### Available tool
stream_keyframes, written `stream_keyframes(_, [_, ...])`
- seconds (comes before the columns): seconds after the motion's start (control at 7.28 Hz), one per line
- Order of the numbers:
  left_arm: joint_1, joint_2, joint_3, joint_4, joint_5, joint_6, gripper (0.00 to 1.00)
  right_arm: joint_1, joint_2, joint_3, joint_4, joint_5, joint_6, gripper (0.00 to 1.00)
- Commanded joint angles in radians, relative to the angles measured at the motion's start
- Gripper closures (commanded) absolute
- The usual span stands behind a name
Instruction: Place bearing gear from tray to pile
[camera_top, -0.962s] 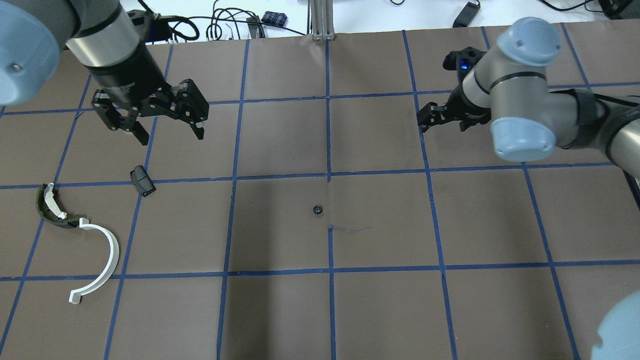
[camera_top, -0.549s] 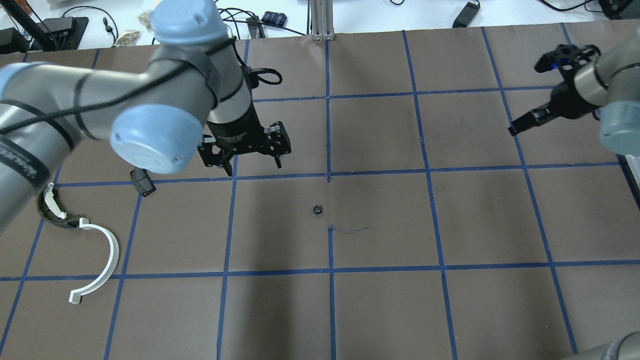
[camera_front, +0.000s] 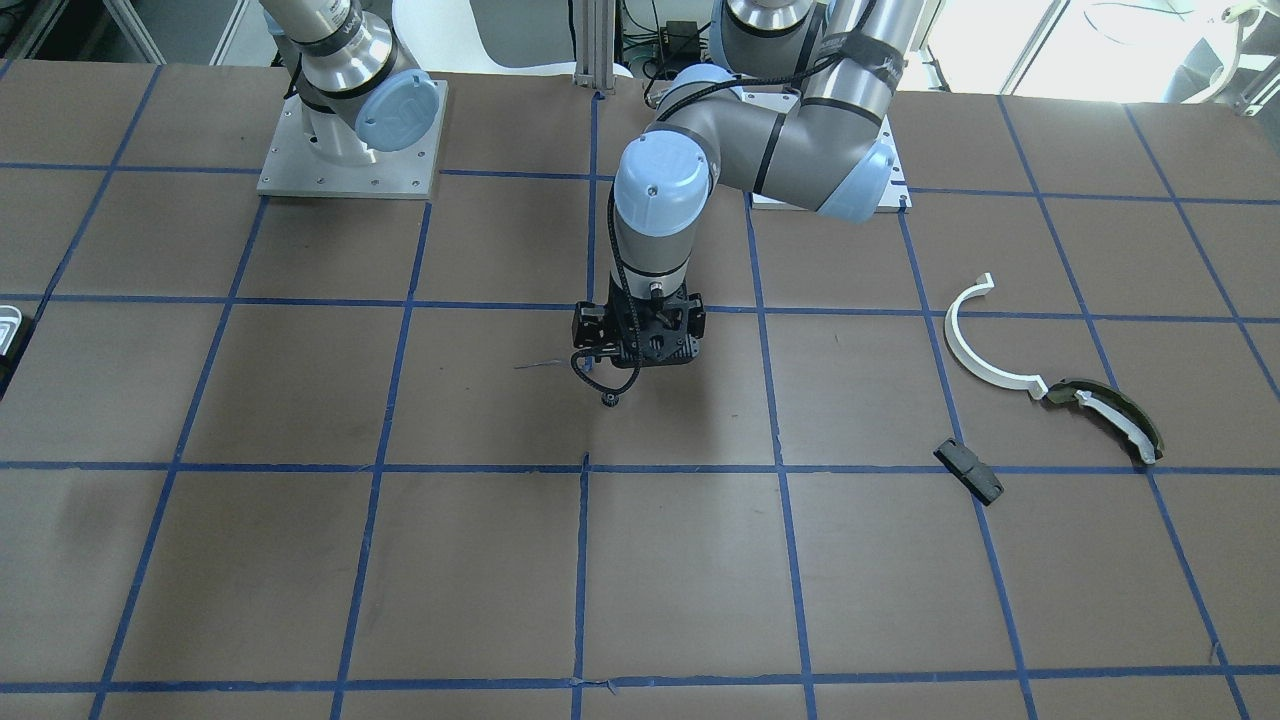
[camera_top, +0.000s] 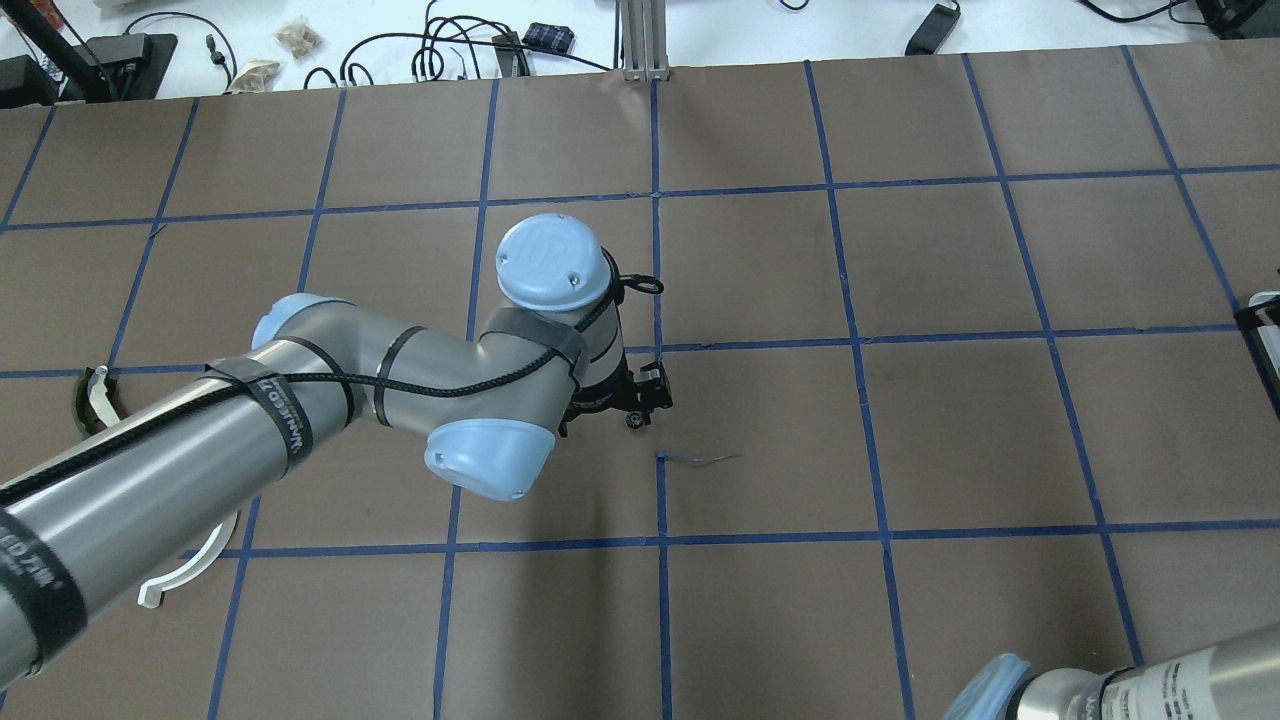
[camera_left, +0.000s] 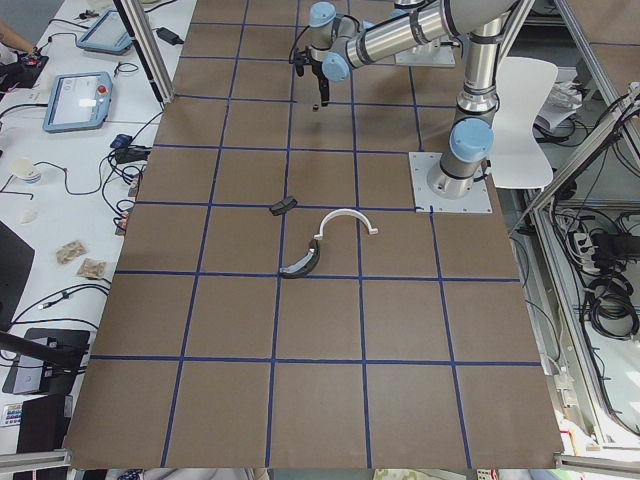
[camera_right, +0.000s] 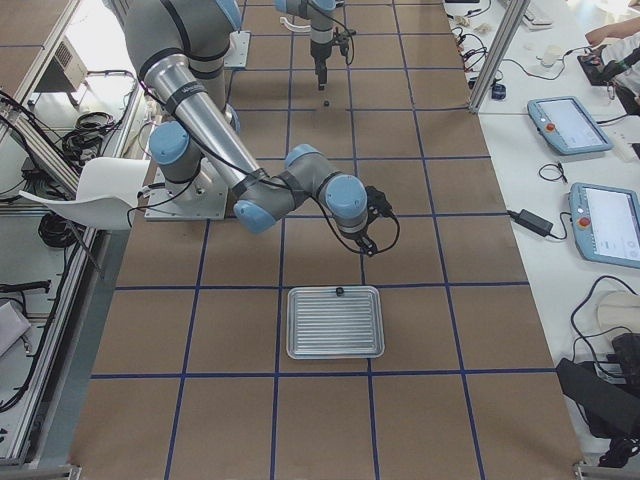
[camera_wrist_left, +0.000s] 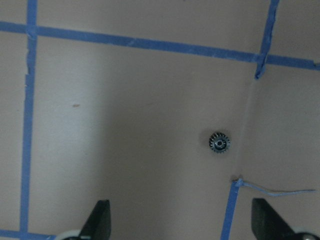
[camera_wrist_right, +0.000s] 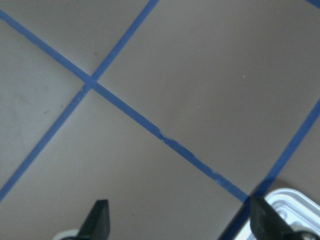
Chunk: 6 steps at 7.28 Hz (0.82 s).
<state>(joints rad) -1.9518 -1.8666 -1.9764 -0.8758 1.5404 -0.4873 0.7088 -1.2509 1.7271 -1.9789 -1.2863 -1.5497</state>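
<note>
The bearing gear, small, black and toothed, lies on the brown table near its centre; it also shows in the overhead view and the front view. My left gripper hangs just above the table, open and empty, with the gear apart from it and ahead of the fingertips. The pile lies on the left side: a white half-ring, an olive curved piece and a black block. My right gripper is open and empty beside the tray corner.
Blue tape lines grid the table. A small dark part sits at the tray's far edge. A loose curl of tape lies just right of the gear. My left arm spans the left half and hides part of the pile.
My left arm swung from beside the pile to the table's centre and now hangs over the gear. My right arm pulled back to the right, almost out of the overhead view.
</note>
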Motion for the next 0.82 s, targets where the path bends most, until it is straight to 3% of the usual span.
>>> stream_keyframes(0.0, [-0.025, -0.106, -0.007, 0.174, 0.003, -0.004, 0.00, -0.066, 0.138, -0.177, 0.172, -0.008, -0.232, 0.02])
stream_keyframes(0.27, [-0.047, -0.126, -0.009, 0.192, 0.021, -0.002, 0.01, -0.074, 0.215, -0.248, 0.213, -0.014, -0.424, 0.02])
stream_keyframes(0.41, [-0.047, -0.134, -0.007, 0.192, 0.021, -0.001, 0.11, -0.075, 0.240, -0.247, 0.207, -0.049, -0.478, 0.02])
stream_keyframes(0.55, [-0.047, -0.137, -0.004, 0.192, 0.021, -0.002, 0.36, -0.075, 0.260, -0.251, 0.204, -0.070, -0.516, 0.01])
stream_keyframes(0.69, [-0.047, -0.140, -0.001, 0.193, 0.023, -0.002, 0.39, -0.074, 0.265, -0.236, 0.204, -0.068, -0.520, 0.00])
